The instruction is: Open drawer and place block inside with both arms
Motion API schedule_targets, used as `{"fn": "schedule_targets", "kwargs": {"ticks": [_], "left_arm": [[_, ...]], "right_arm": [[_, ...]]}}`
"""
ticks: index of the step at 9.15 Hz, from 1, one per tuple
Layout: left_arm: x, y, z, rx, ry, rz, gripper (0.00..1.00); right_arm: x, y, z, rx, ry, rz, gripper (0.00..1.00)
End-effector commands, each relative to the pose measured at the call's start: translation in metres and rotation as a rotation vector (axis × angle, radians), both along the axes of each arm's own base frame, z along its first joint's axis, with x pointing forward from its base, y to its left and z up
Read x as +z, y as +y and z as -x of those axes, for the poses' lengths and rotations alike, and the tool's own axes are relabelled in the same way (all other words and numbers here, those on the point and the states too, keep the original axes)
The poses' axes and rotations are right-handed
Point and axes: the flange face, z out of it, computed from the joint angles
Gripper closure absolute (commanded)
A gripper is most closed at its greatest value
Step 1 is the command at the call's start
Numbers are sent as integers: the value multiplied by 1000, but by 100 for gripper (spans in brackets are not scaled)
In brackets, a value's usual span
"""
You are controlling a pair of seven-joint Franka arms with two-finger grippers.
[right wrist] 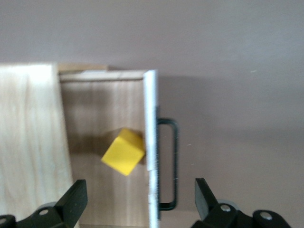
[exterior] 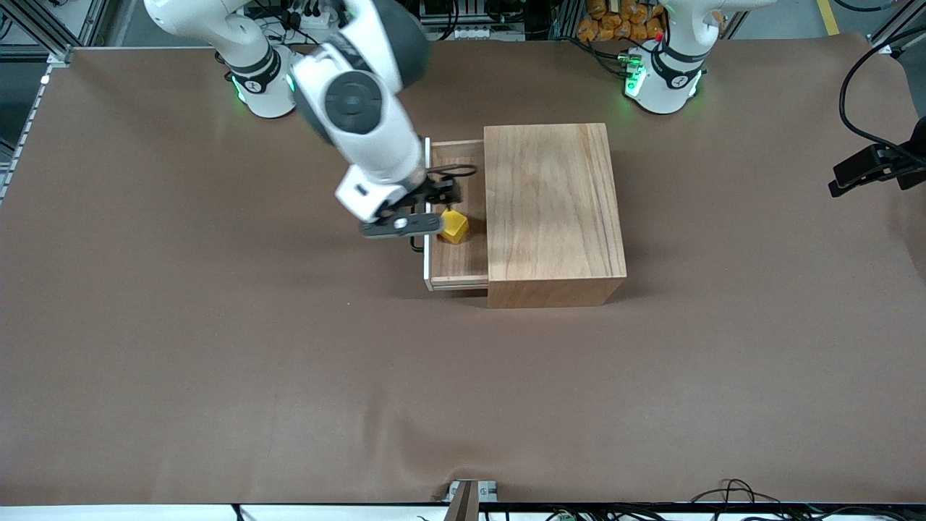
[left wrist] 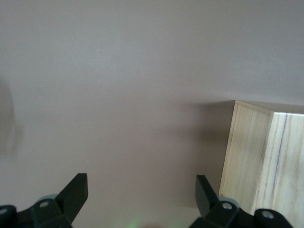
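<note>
brown counter (exterior: 217, 362) bare up front; yellow block (exterior: 453, 227) lies in the open drawer (exterior: 457, 271), right gripper (exterior: 427, 210) fingers spread above, left gripper (left wrist: 141, 199) spread, waiting; drawer left open.

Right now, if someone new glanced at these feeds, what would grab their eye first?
The block, bright yellow, lies tilted in the pulled-out drawer, close against the inside of its white front panel. The right gripper is moving, open, well above it, over the drawer's front panel and handle. The left gripper, also open, waits above bare table beside the wooden box.
</note>
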Motion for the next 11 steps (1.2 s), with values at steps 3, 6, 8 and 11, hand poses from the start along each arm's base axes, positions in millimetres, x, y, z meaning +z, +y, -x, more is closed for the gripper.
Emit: {"fn": "schedule_targets", "kwargs": {"ticks": [3,6,8,11], "left_arm": [[0,-5,1,9,-13,43,0],[0,-7,-1,-19,-14,42,0],[-2,-9,-1,-22,-8,42,0],[-1,-11,-1,-26,-8,41,0]], "right_arm": [[48,-176,-55,-19,-9,44,0],[93,-333,-60,20,-42,12,0],[122,-414,-30,65,-93,18,0],[166,-444,25,41,-79,89,0]]}}
